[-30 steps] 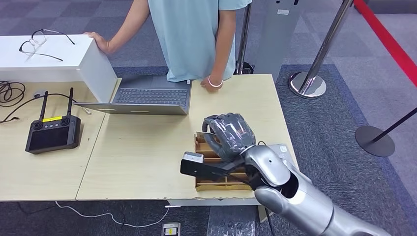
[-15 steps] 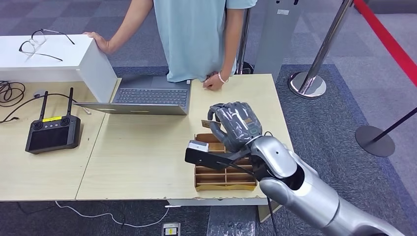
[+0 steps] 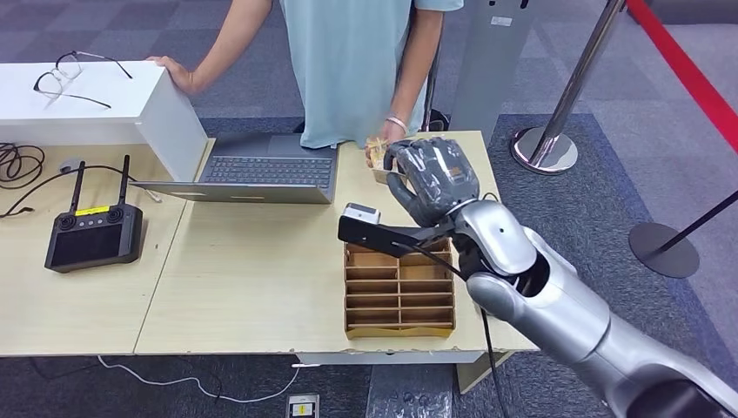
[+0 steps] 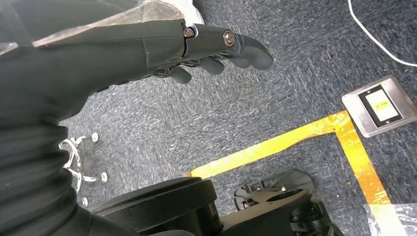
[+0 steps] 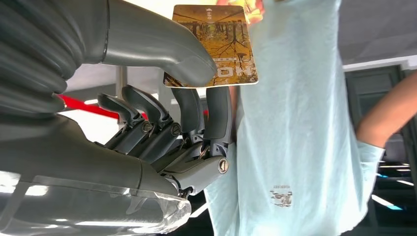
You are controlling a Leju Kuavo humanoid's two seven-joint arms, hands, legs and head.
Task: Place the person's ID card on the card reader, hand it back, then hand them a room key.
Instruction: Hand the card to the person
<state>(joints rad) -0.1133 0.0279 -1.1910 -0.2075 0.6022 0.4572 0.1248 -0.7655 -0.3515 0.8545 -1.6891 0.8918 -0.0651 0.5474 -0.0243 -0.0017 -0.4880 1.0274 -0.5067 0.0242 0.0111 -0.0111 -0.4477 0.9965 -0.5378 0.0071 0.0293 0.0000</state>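
My right hand point(image 3: 432, 178) is raised over the far edge of the table, in front of a person in a light blue shirt point(image 3: 348, 61). It pinches a room key card point(image 5: 223, 39) with an orange-brown forest print between thumb and fingers. In the head view the card point(image 3: 376, 157) peeks out beside my hand, and the person's hand point(image 3: 389, 131) reaches its far edge. Below my forearm lies the wooden tray point(image 3: 399, 296) with several slots. My left hand point(image 4: 196, 44) hangs over the carpet, fingers loosely extended, holding nothing.
An open laptop point(image 3: 261, 170) sits at the table's far side, left of my hand. A white box point(image 3: 104, 100) carries glasses point(image 3: 70, 74). A black remote controller point(image 3: 91, 235) and cables point(image 3: 17, 165) lie far left. Stanchion bases point(image 3: 544, 148) stand on the carpet to the right.
My right hand rose from the wooden tray with the card and moved away from me toward the person. The person's hand lifted off the table to meet the card.
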